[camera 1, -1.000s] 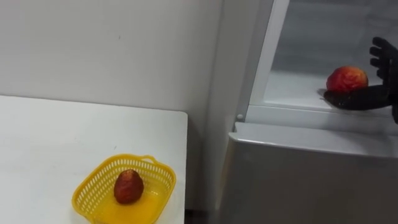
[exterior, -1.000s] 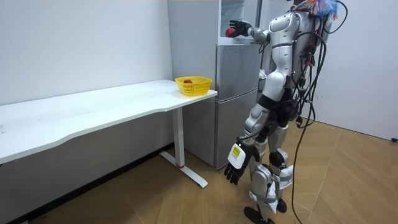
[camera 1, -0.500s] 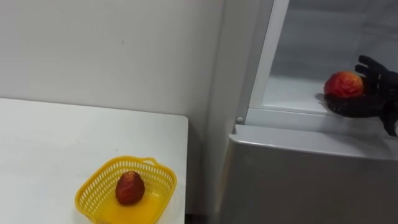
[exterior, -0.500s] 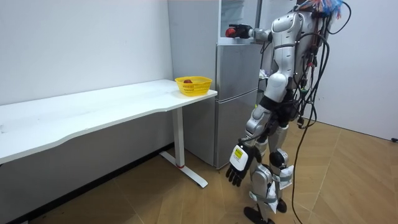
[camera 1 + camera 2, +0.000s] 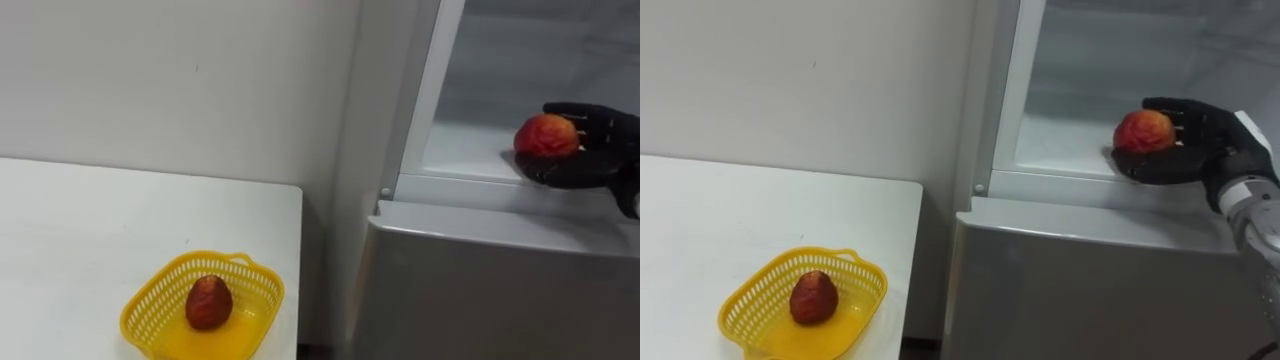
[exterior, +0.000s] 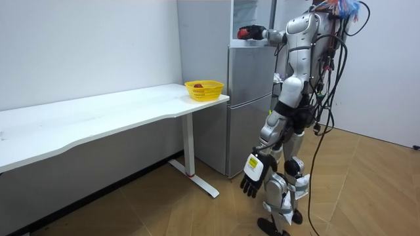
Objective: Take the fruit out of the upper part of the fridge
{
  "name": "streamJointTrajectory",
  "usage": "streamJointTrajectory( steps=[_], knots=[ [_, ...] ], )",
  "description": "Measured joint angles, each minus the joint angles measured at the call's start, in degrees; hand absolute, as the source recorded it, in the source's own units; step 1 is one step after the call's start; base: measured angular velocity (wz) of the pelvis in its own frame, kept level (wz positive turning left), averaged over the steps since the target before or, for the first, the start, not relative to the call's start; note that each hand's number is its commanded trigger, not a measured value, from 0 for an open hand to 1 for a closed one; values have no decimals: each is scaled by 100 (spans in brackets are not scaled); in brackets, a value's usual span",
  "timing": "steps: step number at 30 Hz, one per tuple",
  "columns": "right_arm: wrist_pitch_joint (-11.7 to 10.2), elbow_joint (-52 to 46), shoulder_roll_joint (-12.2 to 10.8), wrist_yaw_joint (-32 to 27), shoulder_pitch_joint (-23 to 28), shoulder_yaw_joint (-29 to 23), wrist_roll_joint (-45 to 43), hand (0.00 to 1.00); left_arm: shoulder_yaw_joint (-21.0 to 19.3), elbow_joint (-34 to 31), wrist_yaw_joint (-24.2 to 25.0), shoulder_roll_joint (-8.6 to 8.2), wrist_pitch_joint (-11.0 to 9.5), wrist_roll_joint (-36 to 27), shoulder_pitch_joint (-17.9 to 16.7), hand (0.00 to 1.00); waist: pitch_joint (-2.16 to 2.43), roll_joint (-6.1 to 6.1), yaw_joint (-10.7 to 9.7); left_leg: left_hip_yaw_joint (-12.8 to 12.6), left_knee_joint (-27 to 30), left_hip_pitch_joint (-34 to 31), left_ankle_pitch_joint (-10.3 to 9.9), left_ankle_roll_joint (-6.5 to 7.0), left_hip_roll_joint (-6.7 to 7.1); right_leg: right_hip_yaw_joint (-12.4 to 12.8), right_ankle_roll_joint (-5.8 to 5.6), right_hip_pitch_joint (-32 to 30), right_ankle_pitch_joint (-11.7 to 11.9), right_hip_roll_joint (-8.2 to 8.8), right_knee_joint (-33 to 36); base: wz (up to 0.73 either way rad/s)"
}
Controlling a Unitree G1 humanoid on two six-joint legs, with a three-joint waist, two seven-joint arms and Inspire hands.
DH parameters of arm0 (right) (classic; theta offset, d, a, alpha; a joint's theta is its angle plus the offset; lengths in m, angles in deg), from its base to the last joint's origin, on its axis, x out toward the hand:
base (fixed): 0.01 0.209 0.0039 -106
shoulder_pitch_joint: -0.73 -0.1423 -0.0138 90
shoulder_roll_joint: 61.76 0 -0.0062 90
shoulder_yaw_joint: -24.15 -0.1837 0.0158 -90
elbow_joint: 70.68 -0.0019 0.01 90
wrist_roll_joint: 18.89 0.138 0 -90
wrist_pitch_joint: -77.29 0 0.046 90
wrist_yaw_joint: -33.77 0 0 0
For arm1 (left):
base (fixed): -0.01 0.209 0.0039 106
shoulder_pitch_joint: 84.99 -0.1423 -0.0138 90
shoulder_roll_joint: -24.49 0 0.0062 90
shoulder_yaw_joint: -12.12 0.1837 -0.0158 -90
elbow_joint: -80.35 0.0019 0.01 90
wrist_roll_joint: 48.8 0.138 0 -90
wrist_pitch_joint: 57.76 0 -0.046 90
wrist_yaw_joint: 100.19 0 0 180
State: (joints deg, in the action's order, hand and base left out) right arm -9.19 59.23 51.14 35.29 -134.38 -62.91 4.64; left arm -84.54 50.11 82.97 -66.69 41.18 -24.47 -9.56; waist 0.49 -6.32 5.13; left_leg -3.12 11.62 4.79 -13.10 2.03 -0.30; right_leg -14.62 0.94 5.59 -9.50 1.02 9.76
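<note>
A red-orange round fruit (image 5: 545, 135) is at the front edge of the open upper fridge compartment (image 5: 465, 150). My right hand (image 5: 592, 162) comes in from the right and cups it, thumb below and fingers starting to close over the top and far side. The same black hand (image 5: 1188, 158) and fruit (image 5: 1142, 131) show in the right eye view. In the room view I stand upright facing the fridge (image 6: 249, 98), right arm raised to its top. My left hand (image 6: 252, 173) hangs by my thigh with relaxed fingers.
A yellow plastic basket (image 5: 262, 282) sits at the near right corner of the white table (image 5: 80, 230), left of the fridge, with a dark red fruit (image 5: 208, 302) in it. The grey lower fridge door (image 5: 500, 290) is closed below the open compartment.
My right hand's fingers have started to close round the fruit, which has moved a little left toward the compartment's opening. The view shifted slightly early on.
</note>
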Motion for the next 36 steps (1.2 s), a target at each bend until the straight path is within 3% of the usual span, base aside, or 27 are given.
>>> streamJointTrajectory(
  steps=[27,31,36],
  knots=[
    [124,-231,-1,-173,-9,122,-117,100,16,-6,-1,10,133,4,55,0,-12,17,-15,-14,-29,72,0,0,0,22,0,27,0,-10,-9,0],
    [139,-567,-8,-308,90,212,-231,100,15,-6,-8,22,127,1,129,0,-22,51,6,-15,-33,73,0,0,-1,17,0,26,0,-11,-6,0],
    [145,-1249,-89,-463,296,228,-369,100,16,-5,-37,22,29,8,169,0,10,128,7,-79,-38,76,0,0,-6,24,0,10,0,-3,-3,-2]
  ],
)
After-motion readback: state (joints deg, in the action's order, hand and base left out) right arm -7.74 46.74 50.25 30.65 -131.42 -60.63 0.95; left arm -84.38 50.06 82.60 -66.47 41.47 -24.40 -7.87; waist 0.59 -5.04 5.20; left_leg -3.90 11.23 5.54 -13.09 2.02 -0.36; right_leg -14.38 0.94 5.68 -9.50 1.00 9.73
